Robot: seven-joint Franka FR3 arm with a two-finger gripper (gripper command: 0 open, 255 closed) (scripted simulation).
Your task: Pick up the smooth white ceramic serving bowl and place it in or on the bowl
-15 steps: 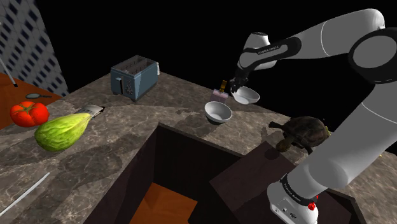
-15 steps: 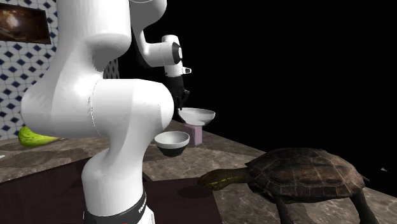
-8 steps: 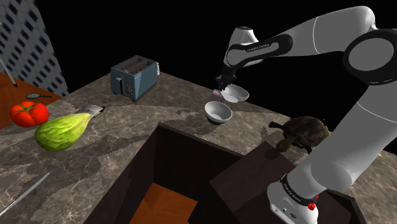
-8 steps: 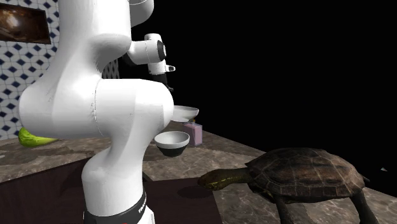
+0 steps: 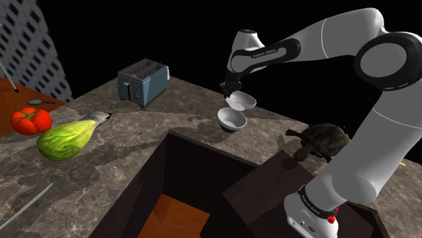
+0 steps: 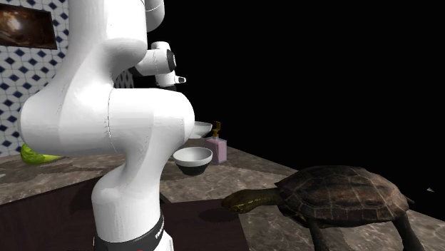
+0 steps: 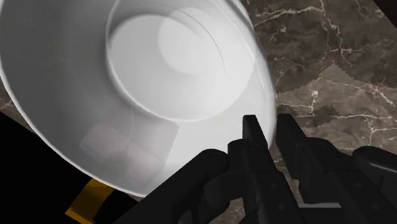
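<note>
End effector [image 5: 230, 92] closed narrowly on the rim of the white serving bowl [image 5: 243, 102]; in the wrist view one black finger [image 7: 253, 135] lies inside the bowl wall [image 7: 172, 70] and the other outside it, with the rim clasped between them. The held bowl is clear of the marble surface [image 5: 135, 145], raised above a second bowl [image 5: 232, 120] that stands near the surface's far edge. The second exterior view shows a clear gap between the held bowl's rim [image 6: 202, 128] and this lower bowl [image 6: 192, 160], which is white inside with a dark base. A pink bottle [image 6: 218, 149] stands just beside the lower bowl. A blue-grey toaster [image 5: 143, 82] sits toward the far corner. A tortoise [image 5: 324, 140] rests near the stand's side of the surface
</note>
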